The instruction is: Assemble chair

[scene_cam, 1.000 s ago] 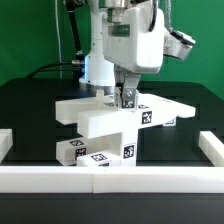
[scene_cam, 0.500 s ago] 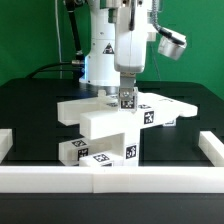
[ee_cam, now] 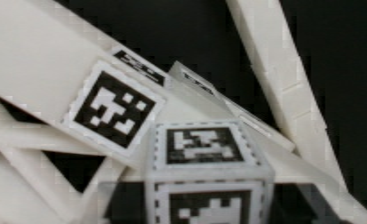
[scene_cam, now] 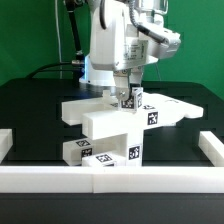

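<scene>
**The arm works on top of the half-built chair**

The chair [scene_cam: 110, 125] stands near the middle of the black table [scene_cam: 30, 105], pushed up against the long white rail [scene_cam: 110, 177] at 6 o'clock. I think it sits there so the rail can stop it from sliding when the arm pushes or turns a part.

The gripper [scene_cam: 130, 97] comes down from 12 o'clock and sits right at a small tagged block [scene_cam: 137, 98] on top of the chair. It looks like it is holding or turning this block, but the fingers are partly hidden, so I cannot tell if they are closed on it. The wrist view shows tags and white faces up close, and dark fingers on both sides of the block.

Counting what shows in the exterior view:
- One big stack of joined white parts.
- One flat slab [scene_cam: 165, 110] sticking out toward 3 o'clock.
- One low part [scene_cam: 80, 150] at 8 o'clock, touching the foot of the stack.
- About eight tags in all, though some are too small to be sure.
- One arm and three rails.
</scene>
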Tool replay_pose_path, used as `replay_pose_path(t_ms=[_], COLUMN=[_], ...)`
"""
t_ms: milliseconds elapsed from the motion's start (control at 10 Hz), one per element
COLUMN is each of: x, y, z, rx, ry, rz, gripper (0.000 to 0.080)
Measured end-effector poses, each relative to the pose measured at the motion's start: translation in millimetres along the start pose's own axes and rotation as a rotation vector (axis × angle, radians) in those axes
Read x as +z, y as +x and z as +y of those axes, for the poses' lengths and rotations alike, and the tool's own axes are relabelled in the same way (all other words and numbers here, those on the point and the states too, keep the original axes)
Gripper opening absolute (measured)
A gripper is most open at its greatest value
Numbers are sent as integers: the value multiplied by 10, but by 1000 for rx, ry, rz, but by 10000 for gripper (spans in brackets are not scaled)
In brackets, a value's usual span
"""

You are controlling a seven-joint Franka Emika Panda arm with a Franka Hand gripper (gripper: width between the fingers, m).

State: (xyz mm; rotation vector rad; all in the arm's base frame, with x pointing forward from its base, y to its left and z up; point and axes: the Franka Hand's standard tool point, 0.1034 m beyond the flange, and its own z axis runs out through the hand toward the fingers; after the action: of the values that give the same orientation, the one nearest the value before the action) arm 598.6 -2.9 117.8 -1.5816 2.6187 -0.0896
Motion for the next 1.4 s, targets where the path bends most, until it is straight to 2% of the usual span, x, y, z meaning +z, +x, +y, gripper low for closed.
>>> replay_pose_path(t_ms=[300, 400, 500, 600, 800, 1000, 1400], x=[6, 14, 35, 41, 32, 14, -4], y=[-10, -6, -2, -9, -22, -52, -61], z=[7, 13, 29, 37, 40, 32, 7], rx=[70, 24, -7, -25, -264, -391, -783], ry=[-2, -5, -17, -29, -38, -44, -43], rz=[-5, -4, 0, 2, 9, 4, 11], gripper=[296, 472, 608, 637, 647, 648, 648])
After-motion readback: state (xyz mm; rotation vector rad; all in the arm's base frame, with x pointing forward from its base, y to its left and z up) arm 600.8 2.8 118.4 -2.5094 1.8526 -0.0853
